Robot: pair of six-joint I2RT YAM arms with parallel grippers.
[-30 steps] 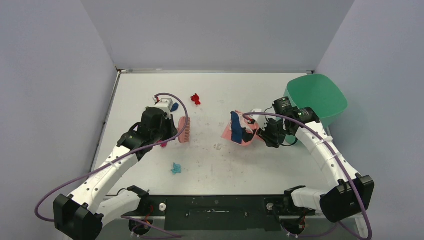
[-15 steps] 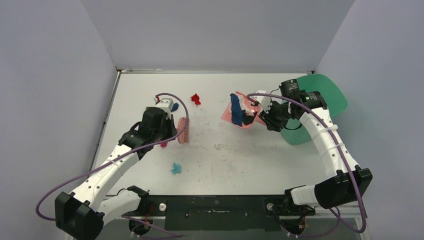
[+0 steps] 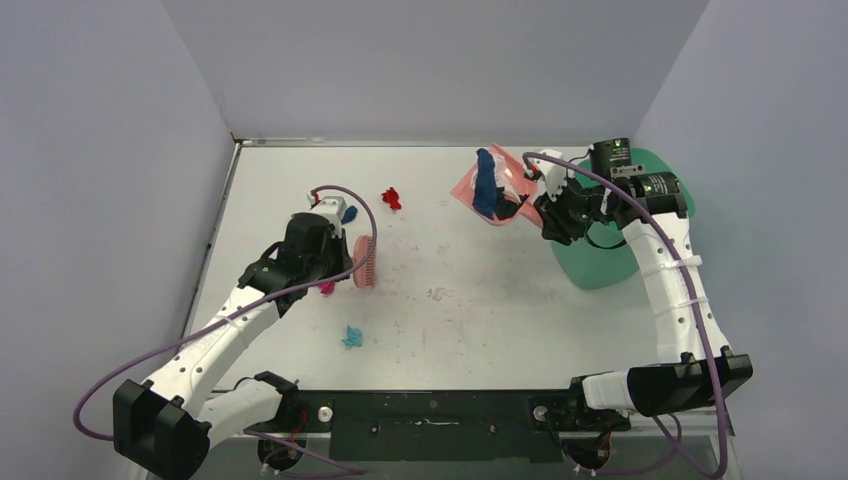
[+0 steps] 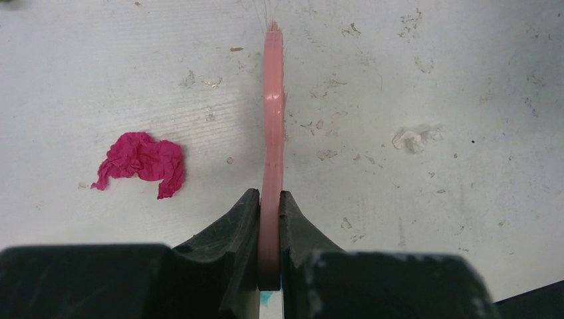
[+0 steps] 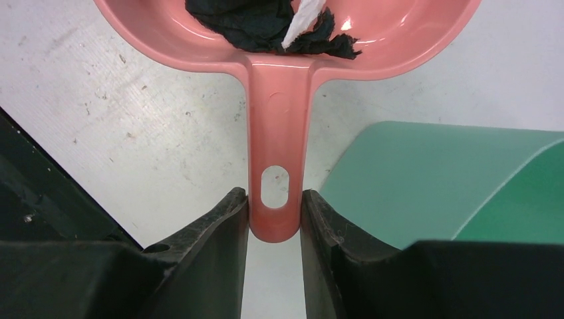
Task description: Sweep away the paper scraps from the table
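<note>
My left gripper (image 4: pixel 269 199) is shut on the pink brush (image 4: pixel 273 113), which is held above the table (image 3: pixel 500 320) at centre left (image 3: pixel 367 260). A magenta scrap (image 4: pixel 141 161) lies just left of the brush. A cyan scrap (image 3: pixel 352 336) lies nearer the front, and a red scrap (image 3: pixel 391 198) and a blue scrap (image 3: pixel 348 213) lie farther back. My right gripper (image 5: pixel 275 206) is shut on the handle of the pink dustpan (image 5: pixel 279 133). The dustpan (image 3: pixel 490 190) is lifted at the back right and holds dark blue scraps (image 5: pixel 266 26) and a white one (image 5: pixel 302 20).
A green bin (image 3: pixel 600 260) sits at the table's right side, partly under my right arm and just right of the dustpan handle (image 5: pixel 452 173). Grey-lilac walls close in the back and both sides. Scuff marks dot the middle of the tabletop.
My right arm has raised the dustpan and carried it back, still beside the green bin. The left arm and the brush have stayed put.
</note>
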